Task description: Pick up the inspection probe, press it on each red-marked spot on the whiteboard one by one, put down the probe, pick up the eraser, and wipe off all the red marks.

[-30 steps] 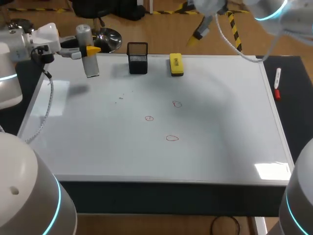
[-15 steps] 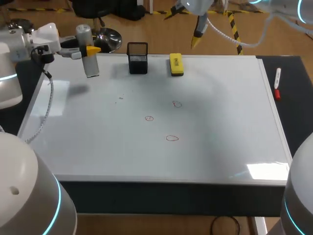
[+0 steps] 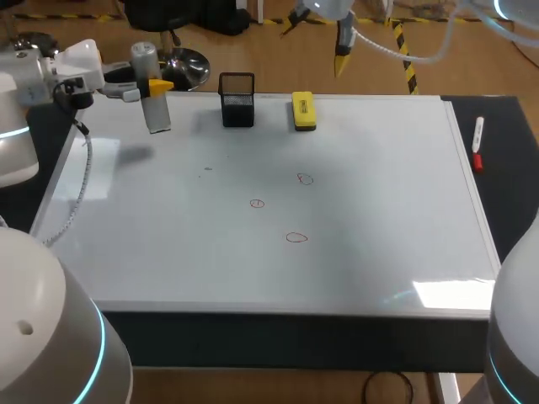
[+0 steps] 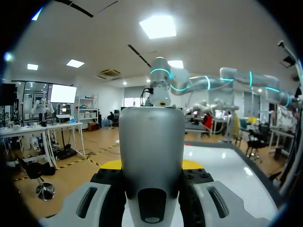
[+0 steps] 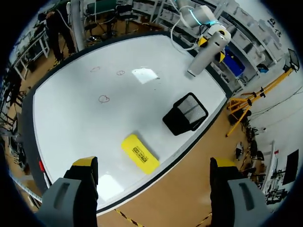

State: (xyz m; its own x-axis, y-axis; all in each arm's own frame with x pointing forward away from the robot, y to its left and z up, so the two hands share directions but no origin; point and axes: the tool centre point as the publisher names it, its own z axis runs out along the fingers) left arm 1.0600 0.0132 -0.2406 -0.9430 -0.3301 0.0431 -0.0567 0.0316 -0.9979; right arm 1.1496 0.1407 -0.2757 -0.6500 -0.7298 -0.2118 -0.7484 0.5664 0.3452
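The silver inspection probe [image 3: 152, 93] stands upright off the whiteboard's [image 3: 379, 210] far-left corner, my left gripper [image 3: 157, 86] shut on it. In the left wrist view the probe [image 4: 151, 156] fills the gap between the fingers. The yellow eraser [image 3: 303, 110] lies at the far edge. Three red marks [image 3: 257, 204] sit mid-board. My right gripper [image 3: 317, 39] hovers open beyond the far edge, high above the eraser [image 5: 140, 153]. In the right wrist view the red marks [image 5: 104, 99] and the probe [image 5: 206, 54] show ahead of the right gripper [image 5: 154, 163].
A black mesh cup [image 3: 237, 99] stands at the far edge between probe and eraser, also seen from the right wrist as the mesh cup [image 5: 185, 113]. A red-capped marker [image 3: 477, 143] lies on the dark strip right of the board.
My right arm has turned its gripper almost on the spot. The left arm and probe have stayed still.
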